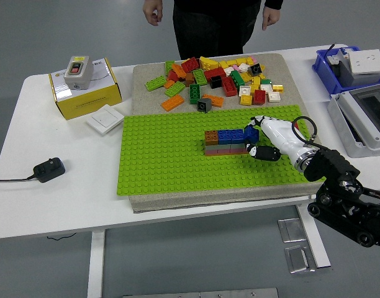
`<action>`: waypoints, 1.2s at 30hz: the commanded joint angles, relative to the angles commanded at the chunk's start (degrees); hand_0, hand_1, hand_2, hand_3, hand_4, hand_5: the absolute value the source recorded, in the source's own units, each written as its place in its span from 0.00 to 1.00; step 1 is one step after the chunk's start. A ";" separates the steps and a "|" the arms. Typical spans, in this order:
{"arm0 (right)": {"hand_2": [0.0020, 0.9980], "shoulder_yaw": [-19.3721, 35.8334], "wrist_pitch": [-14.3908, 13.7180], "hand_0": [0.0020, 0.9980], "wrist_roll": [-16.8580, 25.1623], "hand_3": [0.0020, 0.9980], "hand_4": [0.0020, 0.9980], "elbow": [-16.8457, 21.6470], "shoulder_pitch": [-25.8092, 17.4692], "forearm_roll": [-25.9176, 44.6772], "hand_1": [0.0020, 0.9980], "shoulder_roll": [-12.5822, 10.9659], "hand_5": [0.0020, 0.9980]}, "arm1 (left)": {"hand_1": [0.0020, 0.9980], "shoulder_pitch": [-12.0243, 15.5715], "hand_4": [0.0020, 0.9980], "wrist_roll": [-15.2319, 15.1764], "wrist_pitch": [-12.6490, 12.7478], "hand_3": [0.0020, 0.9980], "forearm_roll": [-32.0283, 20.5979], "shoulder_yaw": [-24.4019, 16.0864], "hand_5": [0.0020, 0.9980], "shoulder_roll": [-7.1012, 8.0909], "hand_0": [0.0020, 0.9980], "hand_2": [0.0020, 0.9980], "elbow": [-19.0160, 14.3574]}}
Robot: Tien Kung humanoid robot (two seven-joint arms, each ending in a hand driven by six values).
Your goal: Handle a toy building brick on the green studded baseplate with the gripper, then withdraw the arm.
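The green studded baseplate (165, 161) lies on a beige mat in the middle of the table. On it stands a short stack of bricks (224, 142), brown and blue on top of orange, grey and red layers. My right hand (254, 141) reaches in from the lower right. Its white and black fingers are closed on the blue brick (250, 132) at the right end of the stack. My left arm is out of sight. A person stands at the far side with both hands hanging above the table's edge.
Several loose bricks (221, 77) lie piled on the mat behind the baseplate. A yellow box (84, 87) with a switch and a white wall switch (105, 118) sit at the left, a black adapter (48, 169) nearer. Blue bin (345, 65) and grey enclosure (364, 118) stand at the right.
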 joint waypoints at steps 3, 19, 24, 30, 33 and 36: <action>0.91 0.00 0.01 0.79 0.04 0.41 0.43 -0.02 0.02 0.01 0.88 -0.18 0.34 | 0.66 0.02 0.17 -0.03 0.02 0.60 -0.09 0.07 0.68 0.02 0.66 0.59 0.00; 0.91 -1.61 0.13 0.79 0.27 0.41 0.43 -0.58 1.27 0.53 0.88 -0.11 0.34 | 0.66 -0.18 0.17 -0.17 0.04 0.60 -0.40 0.39 0.68 0.13 0.66 0.59 0.00; 0.91 -2.75 0.25 0.79 0.48 0.41 0.43 -1.45 2.06 0.86 0.88 0.35 0.34 | 0.66 -0.29 0.17 -0.19 0.04 0.60 -0.43 0.47 0.68 0.16 0.66 0.59 0.00; 0.91 -3.43 0.48 0.79 0.67 0.41 0.43 -2.38 2.89 1.12 0.88 0.50 0.34 | 0.66 -0.41 0.17 -0.16 0.04 0.60 -0.41 0.46 0.68 0.18 0.66 0.59 0.00; 0.90 -3.71 0.59 0.79 0.73 0.41 0.43 -2.67 3.18 1.29 0.88 0.37 0.34 | 0.66 -0.47 0.17 -0.17 0.05 0.60 -0.44 0.46 0.68 0.21 0.66 0.59 0.00; 0.90 -3.88 0.66 0.79 0.78 0.41 0.43 -2.86 3.35 1.39 0.88 0.25 0.34 | 0.66 -0.52 0.17 -0.19 0.05 0.60 -0.45 0.50 0.68 0.21 0.66 0.59 0.00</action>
